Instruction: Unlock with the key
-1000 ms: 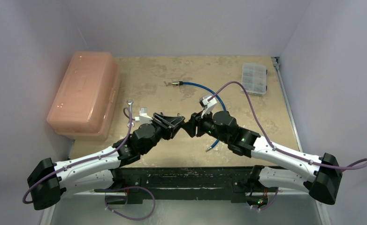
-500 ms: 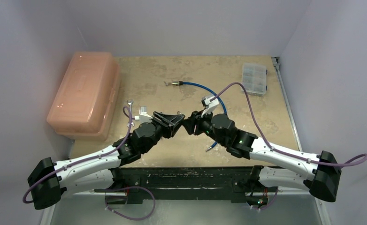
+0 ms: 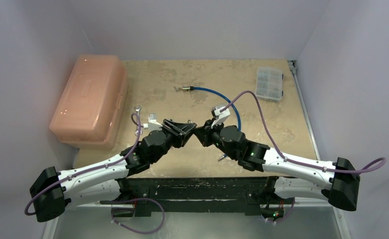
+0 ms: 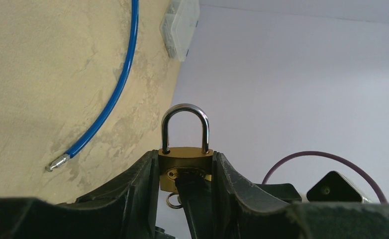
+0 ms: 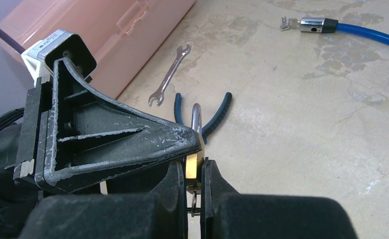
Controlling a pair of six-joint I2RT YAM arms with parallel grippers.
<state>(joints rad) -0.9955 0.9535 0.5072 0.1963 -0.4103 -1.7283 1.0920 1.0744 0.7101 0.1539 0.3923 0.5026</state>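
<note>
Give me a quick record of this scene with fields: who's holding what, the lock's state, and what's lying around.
left fingers: clamped on both sides of the brass padlock
shackle: both legs seated in the body, appears locked
right fingers: nearly closed on something thin right under the padlock, probably the key; only a small wire ring shows
loose items: wrench, blue-handled pliers, blue cable, pink box
</note>
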